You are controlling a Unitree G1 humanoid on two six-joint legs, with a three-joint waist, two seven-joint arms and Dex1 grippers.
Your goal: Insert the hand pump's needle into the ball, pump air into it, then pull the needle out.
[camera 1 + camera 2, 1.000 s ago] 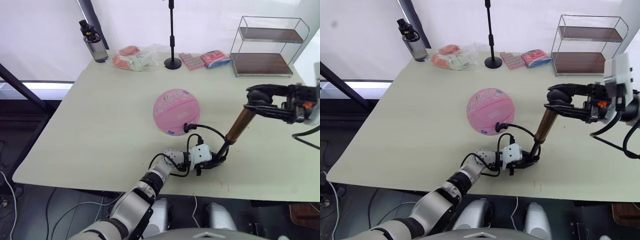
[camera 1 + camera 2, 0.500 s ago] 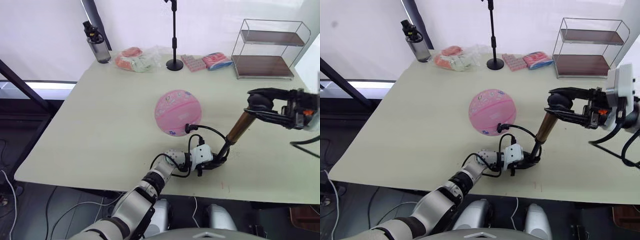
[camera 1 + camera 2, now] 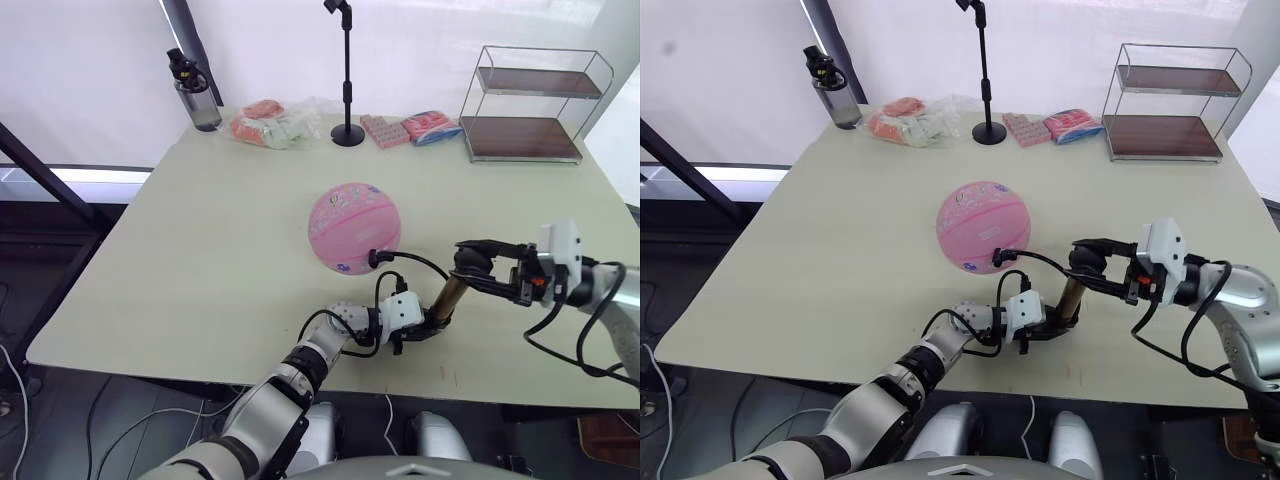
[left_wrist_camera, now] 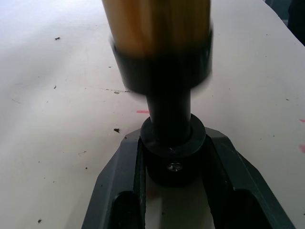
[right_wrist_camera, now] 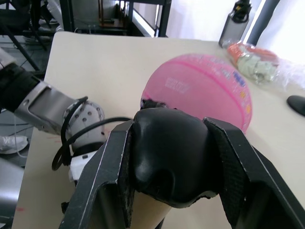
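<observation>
Pumping looks to be the step in hand. The hose [image 3: 412, 262] already runs from the base of the hand pump [image 3: 447, 296] up in a loop to a small black fitting seated against the near lower side of the pink ball [image 3: 355, 226], so the needle appears to be in the ball, though the pin itself is too small to make out. By that reading the insertion is done, the pumping is under way with its amount unknown, and pulling the needle out is left.

The left hand [image 3: 1052, 323] lies low on the desk [image 3: 200, 240] and grips the pump's black bottom end; in the left wrist view its two fingers [image 4: 121, 191] are closed on either side of the round black foot [image 4: 172, 157], with the bronze barrel rising above. The right hand [image 3: 478, 268] holds the black handle [image 5: 169, 155] at the top, fingers clamped on both sides of it in the right wrist view.

The pump stands near the front edge of the desk, just right of the ball and a little nearer the robot, not touching it. Its long axis is steeply tilted, foot on the desk and handle end leaning up and toward the robot's right. The handle sits close above the barrel, so the stroke seems near its pushed-in end.
</observation>
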